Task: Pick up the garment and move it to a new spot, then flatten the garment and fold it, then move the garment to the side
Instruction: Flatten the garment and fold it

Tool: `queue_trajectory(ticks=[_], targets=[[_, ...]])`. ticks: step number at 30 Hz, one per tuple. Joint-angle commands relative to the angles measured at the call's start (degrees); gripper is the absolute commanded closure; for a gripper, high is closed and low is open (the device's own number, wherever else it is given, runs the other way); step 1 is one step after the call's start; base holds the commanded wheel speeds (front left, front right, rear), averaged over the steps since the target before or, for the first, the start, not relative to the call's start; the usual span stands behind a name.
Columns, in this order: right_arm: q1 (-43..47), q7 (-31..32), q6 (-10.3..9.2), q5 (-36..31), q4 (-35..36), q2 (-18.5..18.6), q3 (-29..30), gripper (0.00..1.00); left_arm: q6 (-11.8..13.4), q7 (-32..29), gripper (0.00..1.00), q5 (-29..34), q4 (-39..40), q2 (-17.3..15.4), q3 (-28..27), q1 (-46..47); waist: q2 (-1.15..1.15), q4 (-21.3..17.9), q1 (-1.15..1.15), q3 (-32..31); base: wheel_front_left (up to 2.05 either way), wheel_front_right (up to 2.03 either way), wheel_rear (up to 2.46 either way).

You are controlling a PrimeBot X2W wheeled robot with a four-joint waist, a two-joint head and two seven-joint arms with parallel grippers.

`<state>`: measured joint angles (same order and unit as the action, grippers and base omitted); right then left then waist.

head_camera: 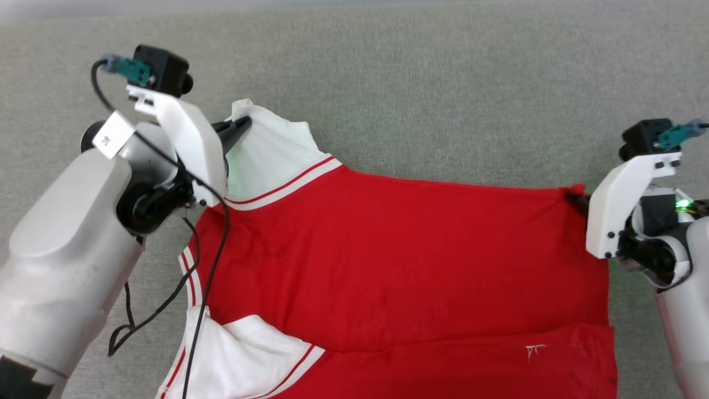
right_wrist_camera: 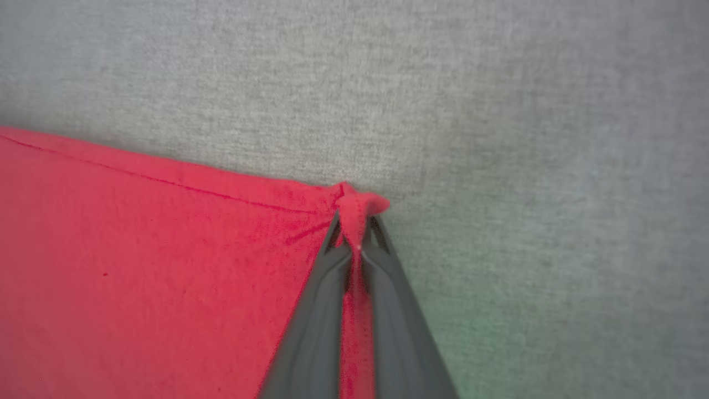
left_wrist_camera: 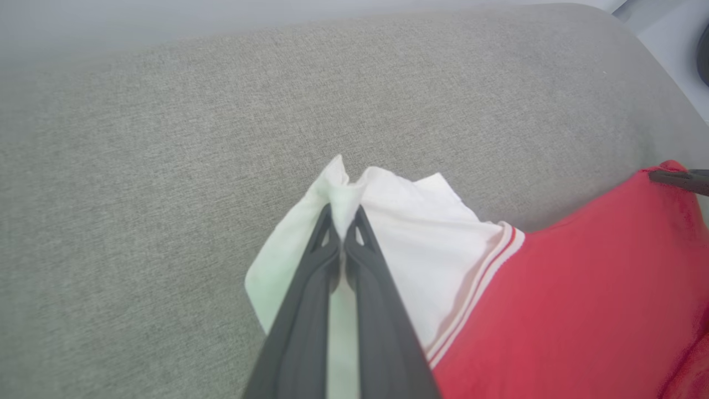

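Item: garment, stretched flat on grey cushion between my jaws. Left gripper clenched on white sleeve tip; right gripper pinching red hem corner. I judge flattening done, fold in hand; sideways move outstanding

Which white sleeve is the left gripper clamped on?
The far sleeve, at the top of the head view; the left gripper pinches its tip. The near sleeve lies free.

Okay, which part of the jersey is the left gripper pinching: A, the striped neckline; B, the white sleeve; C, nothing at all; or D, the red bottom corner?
B: the left gripper is shut on the white sleeve of the garment.
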<state>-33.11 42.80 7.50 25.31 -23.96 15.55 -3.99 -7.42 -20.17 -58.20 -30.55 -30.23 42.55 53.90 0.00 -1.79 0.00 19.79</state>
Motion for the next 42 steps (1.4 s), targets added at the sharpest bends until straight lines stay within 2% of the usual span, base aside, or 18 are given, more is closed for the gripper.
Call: queue_trajectory(ticks=[1,8,16,23,28,29,30,31,34,35,36,42], targets=[[0.7,-0.8,-0.03,-0.5,0.7,0.5,0.4,1.0,0.0,0.7,1.0,0.1,0.0,-0.4,-0.3,-1.1,0.0,0.3,0.0,-1.3,0.0,0.0,0.0],[5.6,-4.7,-0.05,-3.3,7.4,0.3,4.7,1.0,1.7,5.4,1.0,-0.4,3.2,-3.0,-1.8,-7.0,0.0,1.1,0.0,-5.9,0.0,0.0,0.0],[17.3,-7.5,-0.05,-5.1,14.0,-2.4,8.0,1.0,7.9,7.5,1.0,-3.0,13.0,-6.6,-2.4,-20.7,0.0,2.7,0.0,-10.7,0.0,0.0,0.0],[27.6,-10.4,-0.05,-4.7,16.3,-4.0,9.7,1.0,12.8,8.9,1.0,-6.7,18.8,-7.3,-1.7,-33.7,0.0,3.9,0.0,-13.4,0.0,0.0,0.0],[32.4,-12.5,-0.05,-4.3,15.5,-5.1,10.7,1.0,13.8,9.6,1.0,-10.0,20.6,-6.6,-1.4,-41.0,0.0,4.0,0.0,-14.1,0.0,0.0,0.0],[33.1,-12.9,-0.05,-4.2,15.2,-5.4,10.8,0.87,13.8,9.6,1.0,-10.3,20.5,-6.5,-1.2,-42.0,0.0,3.9,0.0,-14.2,0.0,0.0,0.0],[33.7,-13.3,-0.05,-4.1,15.0,-5.8,10.9,0.54,13.7,9.9,1.0,-10.8,20.4,-6.1,-1.1,-42.9,0.0,3.9,0.0,-14.3,0.0,0.0,0.0],[34.3,-13.8,-0.05,-4.0,14.7,-6.1,11.0,0.0,13.7,9.9,1.0,-11.1,20.1,-5.5,-0.9,-43.7,0.0,3.9,0.0,-14.4,0.0,0.0,0.0],[36.1,-15.5,-0.04,-3.9,14.2,-7.5,11.3,0.0,13.4,10.5,0.43,-11.8,19.1,-4.0,-0.1,-45.3,0.0,3.8,0.0,-15.1,0.0,0.0,0.0],[36.7,-16.2,-0.04,-3.9,14.1,-8.0,11.5,0.0,13.2,10.9,0.15,-11.8,18.7,-3.6,0.0,-45.7,0.0,3.8,0.0,-15.3,0.0,0.0,0.0],[37.1,-17.3,-0.04,-3.8,14.4,-8.5,11.6,0.0,13.2,11.5,0.0,-11.5,18.1,-3.3,0.0,-45.8,0.0,3.8,0.0,-15.6,0.0,0.0,0.0],[39.3,-23.0,-0.04,-4.5,17.7,-9.9,12.7,0.0,14.0,18.0,0.0,-8.5,17.7,-2.4,-1.3,-45.7,0.0,3.7,0.0,-17.7,0.0,0.0,0.0]])
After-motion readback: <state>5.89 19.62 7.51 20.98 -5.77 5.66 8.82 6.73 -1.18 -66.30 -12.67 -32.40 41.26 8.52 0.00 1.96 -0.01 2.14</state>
